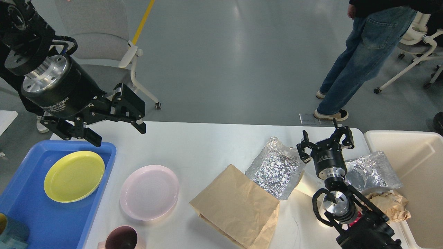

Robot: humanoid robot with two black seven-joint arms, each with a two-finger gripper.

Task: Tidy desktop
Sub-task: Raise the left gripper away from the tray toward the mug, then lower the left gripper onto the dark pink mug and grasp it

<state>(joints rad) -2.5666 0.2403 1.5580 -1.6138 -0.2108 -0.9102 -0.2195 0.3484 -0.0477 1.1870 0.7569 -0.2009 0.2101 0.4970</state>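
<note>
The white desktop [200, 145] carries a pink plate [149, 192], a brown paper bag [238, 206], two silver foil bags [277, 167] [372, 170], crumpled brown paper [389, 204] and a dark maroon cup [121, 239] at the front edge. My left gripper [116, 133] hangs open above the desktop's far left corner, beyond the pink plate, holding nothing. My right gripper [325, 138] stands open between the two foil bags, empty.
A blue tray [52, 221] at the left holds a yellow plate [74, 175] and a teal cup [12, 235]. A cream bin [415, 180] stands at the right edge. Behind the table are a grey chair [104, 45] and a person in jeans [360, 58].
</note>
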